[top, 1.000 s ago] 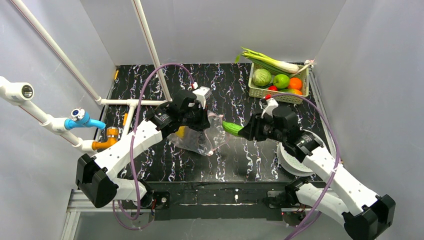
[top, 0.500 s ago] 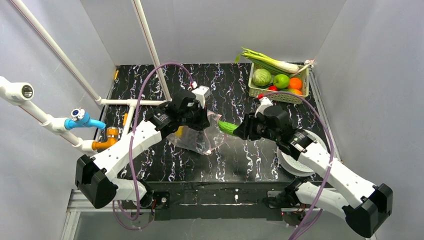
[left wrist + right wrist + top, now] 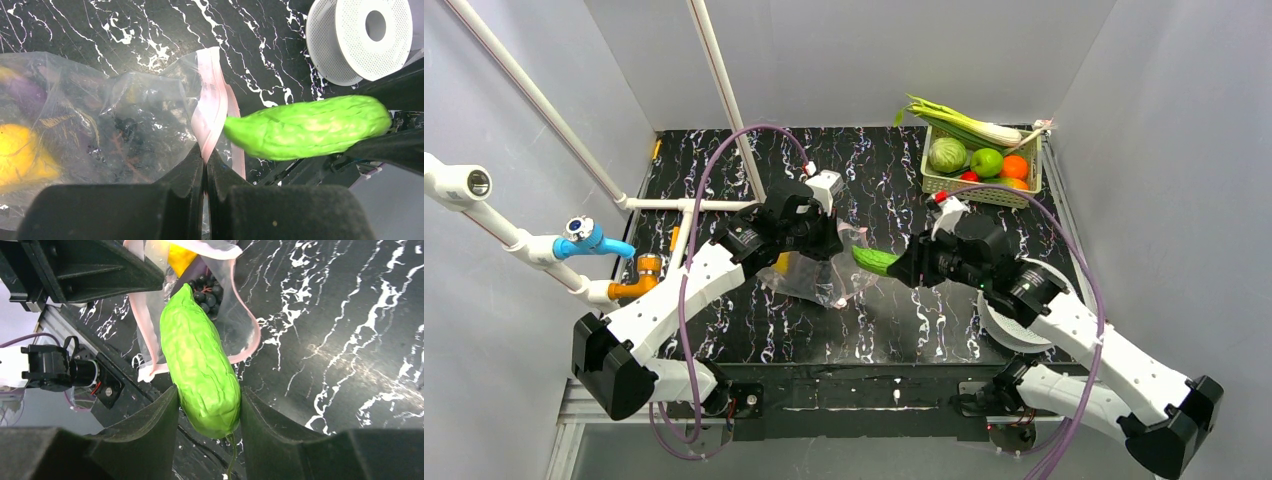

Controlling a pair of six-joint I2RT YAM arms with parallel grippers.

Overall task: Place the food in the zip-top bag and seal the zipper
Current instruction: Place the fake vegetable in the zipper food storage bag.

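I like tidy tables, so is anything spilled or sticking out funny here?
Nothing is spilled. Only the leek looks odd. It is too long for the basket, so it lies across the back rim with its green end poking out past the side.

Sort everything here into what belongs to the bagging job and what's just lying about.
Job: clear bag, pink zipper, green gourd, yellow fruit inside.
Lying about: leek, basket of fruit, white spool, blue valve.

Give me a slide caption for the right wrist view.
Right gripper holds a bumpy green toy gourd pointed at the open pink-edged clear plastic bag.
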